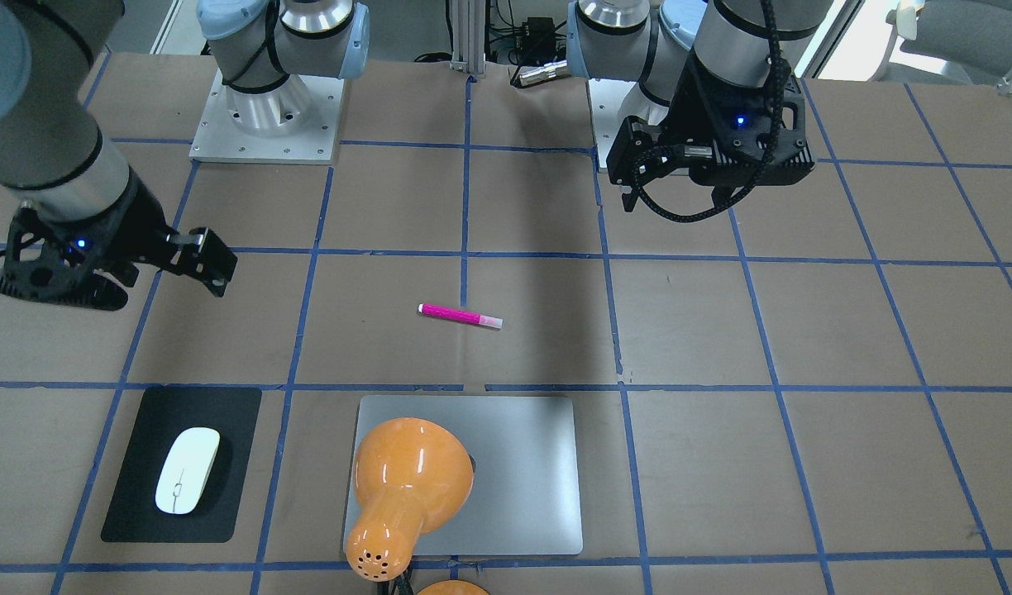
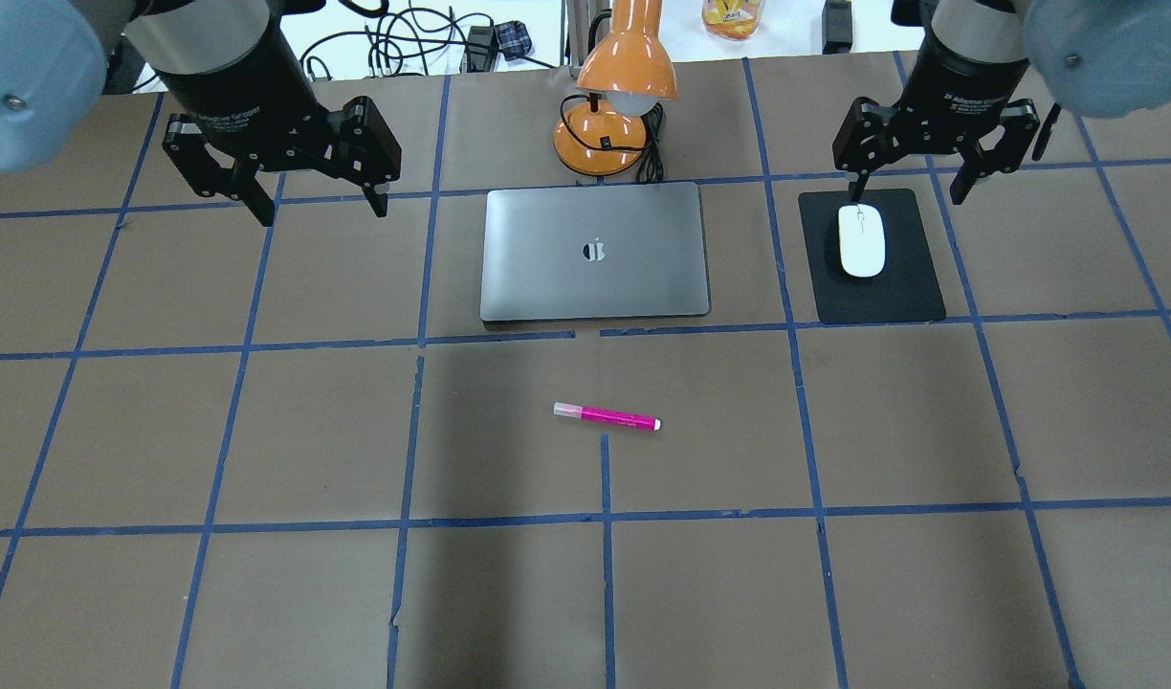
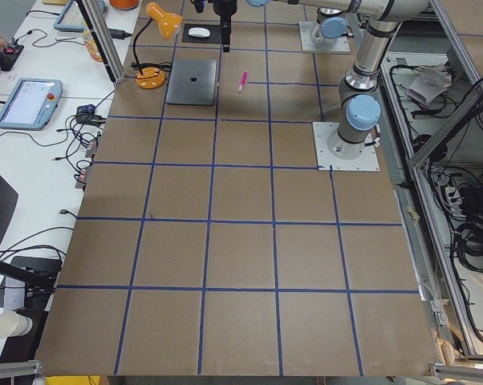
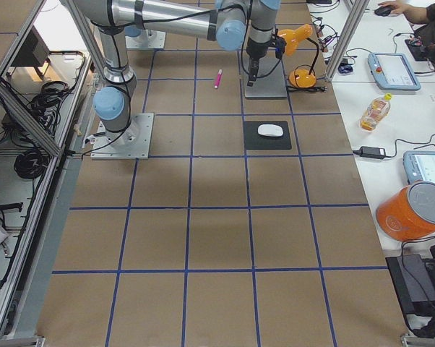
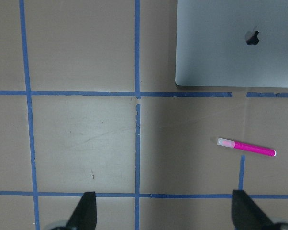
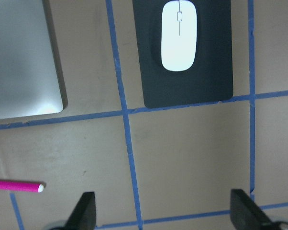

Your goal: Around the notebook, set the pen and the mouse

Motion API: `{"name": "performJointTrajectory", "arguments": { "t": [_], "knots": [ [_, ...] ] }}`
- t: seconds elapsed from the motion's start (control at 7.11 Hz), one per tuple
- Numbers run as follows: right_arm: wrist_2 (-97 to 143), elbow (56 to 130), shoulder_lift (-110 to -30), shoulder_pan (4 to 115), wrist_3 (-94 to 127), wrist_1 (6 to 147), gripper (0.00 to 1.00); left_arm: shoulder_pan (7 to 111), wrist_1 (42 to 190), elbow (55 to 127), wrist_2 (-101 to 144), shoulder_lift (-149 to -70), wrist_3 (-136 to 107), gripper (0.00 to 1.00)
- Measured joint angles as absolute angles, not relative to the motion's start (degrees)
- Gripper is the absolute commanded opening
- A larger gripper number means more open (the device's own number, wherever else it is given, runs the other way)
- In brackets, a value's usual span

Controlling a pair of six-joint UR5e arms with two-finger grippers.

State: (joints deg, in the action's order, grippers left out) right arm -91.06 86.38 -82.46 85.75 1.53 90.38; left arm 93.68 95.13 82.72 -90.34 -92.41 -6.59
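Pink pen (image 2: pixel 606 418) is lying on the worktop (image 2: pixel 260 574) at the notebook's (image 2: pixel 595 287) 6 o'clock. Left arm's fingers (image 2: pixel 256 196) are hanging open and empty toward the pen's 9 o'clock, right arm's fingers (image 2: pixel 963 177) likewise toward its 3 o'clock. Farther off, the mouse (image 2: pixel 862 240) is resting on a black mat (image 2: pixel 882 299) at the notebook's 3 o'clock.

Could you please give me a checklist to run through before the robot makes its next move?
1. Left hand open and empty: ok.
2. Right hand open and empty: ok.
3. Pen lying free, apart from the notebook: ok.
4. Mouse resting on the black mat, beside the notebook, with no hand on it: ok.
5. Notebook closed and lying flat: ok.
6. Clearance under the orange lamp at the notebook's far edge: cannot tell.
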Motion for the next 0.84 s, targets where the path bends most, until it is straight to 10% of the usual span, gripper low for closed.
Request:
{"name": "performJointTrajectory", "arguments": {
  "t": [0.84],
  "knots": [
    [-90.9, 92.0, -91.2, 88.3, 1.8, 87.2, 1.0, 93.6, 95.6, 83.2, -90.3, -91.6, -5.9, 1.0]
  ]
}}
